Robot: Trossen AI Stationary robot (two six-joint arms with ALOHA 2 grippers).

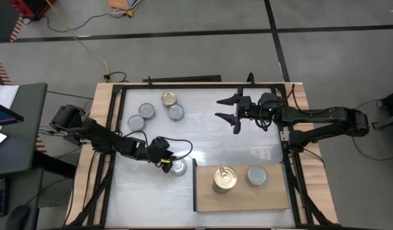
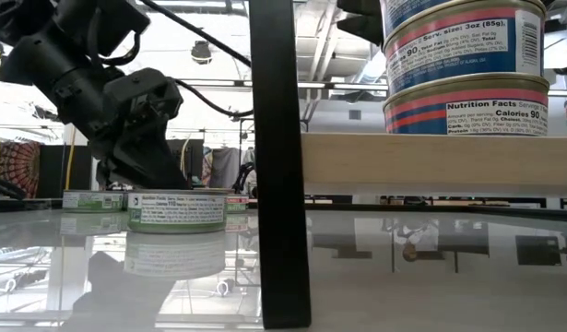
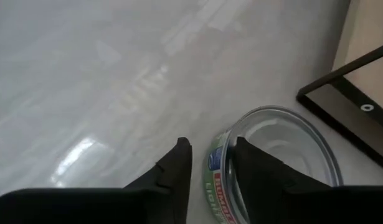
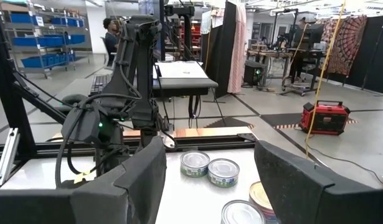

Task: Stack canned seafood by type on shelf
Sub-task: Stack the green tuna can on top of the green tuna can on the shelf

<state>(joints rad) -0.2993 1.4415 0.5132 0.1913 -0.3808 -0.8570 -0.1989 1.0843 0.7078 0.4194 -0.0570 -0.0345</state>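
A tin (image 1: pixel 178 167) with a silver-grey lid and a green label stands flat on the table, just left of the shelf (image 1: pixel 247 199). My left gripper (image 1: pixel 165 160) reaches it from the left, slanting down, with a narrow gap between its fingers (image 3: pixel 210 144). The tin's near rim (image 3: pixel 223 149) lies in that gap. On the shelf stand a stack of gold-lidded tins (image 1: pixel 224 179) and one silver-lidded tin (image 1: pixel 256 174). My right gripper (image 1: pixel 229 108) hangs open and level over the far middle of the table, with nothing in it. My left gripper straddles the tin's near rim (image 3: pixel 221 163). One finger (image 3: pixel 260 177) is over the lid and the other (image 3: pixel 179 171) is outside the labelled wall. A strip of table shows between the outer finger and the label. I cannot tell whether the inner finger touches.
Several loose tins (image 1: pixel 146 112) lie at the far left of the table, one of them gold-lidded (image 1: pixel 169 98). A dark upright panel (image 2: pixel 278 166) stands at the shelf's left edge, close to the tin. Wooden rails and dark frame bars border the table.
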